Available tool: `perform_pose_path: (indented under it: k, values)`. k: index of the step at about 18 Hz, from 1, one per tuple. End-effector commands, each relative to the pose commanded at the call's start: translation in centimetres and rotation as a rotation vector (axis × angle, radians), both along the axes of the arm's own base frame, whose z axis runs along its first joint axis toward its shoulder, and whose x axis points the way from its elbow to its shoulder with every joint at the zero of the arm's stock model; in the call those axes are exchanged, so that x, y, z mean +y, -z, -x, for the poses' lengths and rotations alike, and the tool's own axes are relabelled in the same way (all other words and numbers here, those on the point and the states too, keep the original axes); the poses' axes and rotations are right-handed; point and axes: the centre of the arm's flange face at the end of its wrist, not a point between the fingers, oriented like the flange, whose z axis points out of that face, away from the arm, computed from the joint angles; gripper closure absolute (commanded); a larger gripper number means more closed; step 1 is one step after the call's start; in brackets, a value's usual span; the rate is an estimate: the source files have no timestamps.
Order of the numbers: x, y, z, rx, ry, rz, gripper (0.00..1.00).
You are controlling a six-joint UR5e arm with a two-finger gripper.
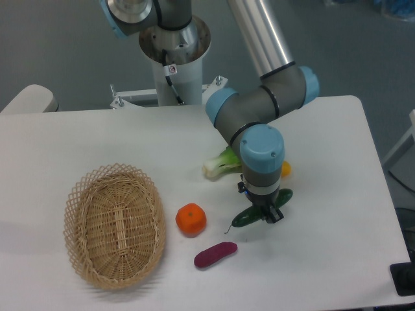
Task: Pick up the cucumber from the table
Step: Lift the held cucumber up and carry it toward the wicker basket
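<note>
I've got the gripper (268, 214) clamped across the cucumber (259, 210) near its middle; jaws closed on it from what I can see; the cuke sits tilted, stem end low toward the left, fat end up toward the right beside the wrist; looks just off the table (337, 168), w/ a faint shadow under it, though I can't be sure the stem tip is clear. So grasp looks done, lift prob. underway; what's left is raising it well clear and holding steady.

The cuke itself: slim, glossy dark green, thin stem trailing off its low end; mid section hidden by the fingers.

Around it: orange (191, 219) to the left, purple piece (215, 254) nearer and left, bok choy (220, 163) farther back, basket (115, 224) far left.
</note>
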Motion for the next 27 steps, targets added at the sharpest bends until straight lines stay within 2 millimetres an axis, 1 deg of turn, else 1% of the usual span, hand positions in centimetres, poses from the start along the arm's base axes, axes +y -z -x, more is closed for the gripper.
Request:
perform_pose_path:
  k: [1,3,5,6,7,9,10,11,15,17,19,24,27]
  values:
    - [0.2,-1.3,-0.3,-0.009,0.002,-0.036,0.72]
    - [0.3,-3.0,-0.9,-0.026,0.004,-0.095,0.72]
    - [0.3,-4.8,-1.9,-0.036,0.011,-0.130,0.72]
    - [0.6,-5.3,-2.5,-0.053,0.003,-0.147,0.72]
    - [1.2,-5.6,-3.3,-0.074,-0.013,-0.169,0.72]
    - [2.1,-6.0,-4.4,-0.087,-0.046,-0.186,0.72]
    - [2.4,-6.7,-5.0,-0.082,-0.049,-0.196,0.72]
    - [2.8,-7.1,-5.6,-0.083,-0.057,-0.203,0.72]
    - [3.9,-7.2,-7.0,-0.098,-0.104,-0.215,0.72]
    - [4.3,-7.7,-7.4,-0.098,-0.122,-0.224,0.72]
    - [5.1,-8.3,-8.1,-0.105,-0.131,-0.241,0.72]
    - [5.5,-8.6,-8.9,-0.122,-0.147,-0.255,0.72]
    - [5.5,-8.7,-9.0,-0.124,-0.153,-0.257,0.72]
